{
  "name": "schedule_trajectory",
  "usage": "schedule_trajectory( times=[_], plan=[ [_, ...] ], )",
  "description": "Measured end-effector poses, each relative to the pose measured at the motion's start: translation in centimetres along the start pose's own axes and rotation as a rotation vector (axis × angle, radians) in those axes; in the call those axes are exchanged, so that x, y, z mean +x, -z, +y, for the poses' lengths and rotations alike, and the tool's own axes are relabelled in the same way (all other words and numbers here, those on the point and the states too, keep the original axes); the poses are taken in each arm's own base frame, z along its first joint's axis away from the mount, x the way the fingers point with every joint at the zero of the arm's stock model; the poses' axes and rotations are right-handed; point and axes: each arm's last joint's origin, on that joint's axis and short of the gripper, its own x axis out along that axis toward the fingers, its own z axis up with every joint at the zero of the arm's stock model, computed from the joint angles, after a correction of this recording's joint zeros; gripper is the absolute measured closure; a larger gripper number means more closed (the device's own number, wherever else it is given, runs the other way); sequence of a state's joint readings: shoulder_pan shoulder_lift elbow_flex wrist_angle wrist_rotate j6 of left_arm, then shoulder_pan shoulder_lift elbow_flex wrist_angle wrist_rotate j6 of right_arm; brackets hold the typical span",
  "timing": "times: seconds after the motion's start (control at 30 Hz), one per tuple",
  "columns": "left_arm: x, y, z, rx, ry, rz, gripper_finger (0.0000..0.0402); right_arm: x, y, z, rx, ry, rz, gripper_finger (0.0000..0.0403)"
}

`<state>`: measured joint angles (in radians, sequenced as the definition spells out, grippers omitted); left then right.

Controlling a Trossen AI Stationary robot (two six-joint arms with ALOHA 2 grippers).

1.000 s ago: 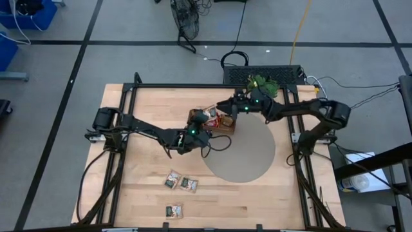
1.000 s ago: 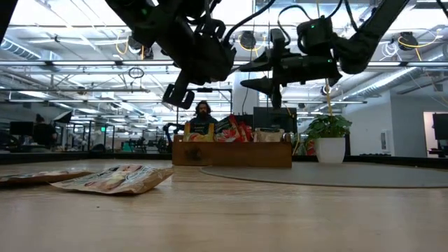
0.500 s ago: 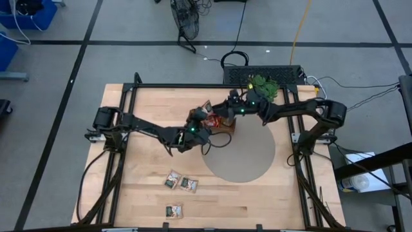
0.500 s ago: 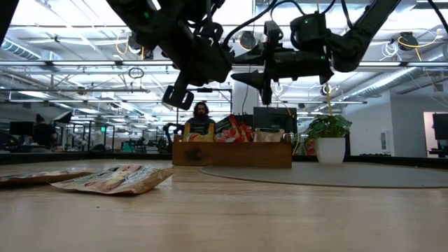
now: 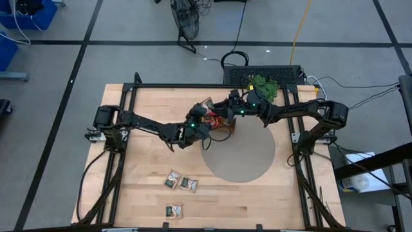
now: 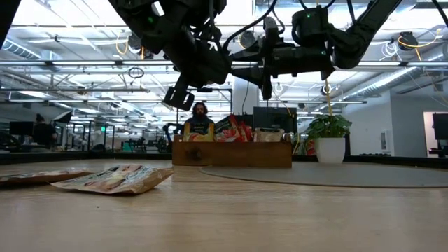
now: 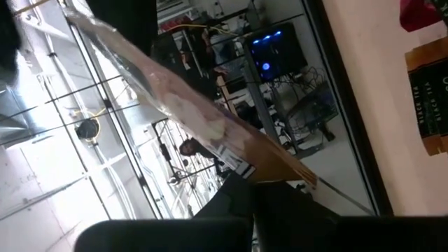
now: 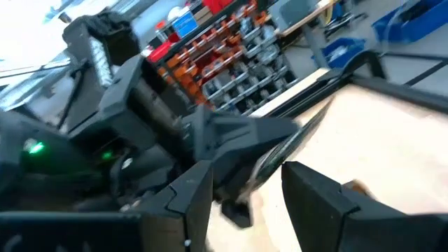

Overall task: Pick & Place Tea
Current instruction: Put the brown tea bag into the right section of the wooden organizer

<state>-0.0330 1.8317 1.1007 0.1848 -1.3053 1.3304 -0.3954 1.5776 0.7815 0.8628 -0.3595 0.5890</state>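
My left gripper (image 7: pixel 253 190) is shut on one tea sachet (image 5: pixel 206 105) and holds it above the brown wooden tray (image 6: pixel 231 155), which stands at the far middle of the table with more sachets (image 6: pixel 235 129) upright in it. My right gripper (image 8: pixel 241 183) is open, level and close to the held sachet. Its fingers stand on either side of the sachet's free end (image 8: pixel 297 136), and I see no touch. Three more sachets (image 5: pixel 180 182) lie flat on the wood near the front edge. My left gripper pinches the sachet by one end (image 7: pixel 283 175) between its two shut fingers. The fingers lie about level, coming from the table's left. The sachet sticks out past the fingertips, seen edge-on, lifted clear above the tray.
A round grey mat (image 5: pixel 248 154) lies right of the middle, and the tray stands at its far left rim. A small potted plant (image 5: pixel 261 84) stands at the far edge behind my right arm. A person (image 6: pixel 201 115) sits beyond the table.
My left gripper has carried the sachet a little toward the table's far edge, staying shut. My right gripper has moved toward the table's left, closing in on the held sachet, still open.
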Motion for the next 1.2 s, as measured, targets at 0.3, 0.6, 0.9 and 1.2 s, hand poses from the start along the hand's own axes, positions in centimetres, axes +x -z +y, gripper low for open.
schedule_trajectory(
  times=[0.3,0.6,0.9,1.2],
  plan=[
    [-0.1,0.0,0.0,-0.004,-0.001,-0.005,0.0401,0.0,0.1,0.0,-0.026,0.022,0.000,0.0257],
    [-0.2,-0.1,0.1,-0.034,-0.003,-0.009,0.0399,0.1,0.4,0.0,-0.106,0.025,0.026,0.0393],
    [-1.7,-0.7,-0.1,-0.359,0.008,-0.081,0.0393,0.3,0.5,0.9,-0.242,0.048,-0.022,0.0402],
    [-6.7,-0.7,1.1,-0.720,0.175,-0.399,0.0392,0.2,0.3,1.3,-0.349,0.130,-0.049,0.0403]
  ],
)
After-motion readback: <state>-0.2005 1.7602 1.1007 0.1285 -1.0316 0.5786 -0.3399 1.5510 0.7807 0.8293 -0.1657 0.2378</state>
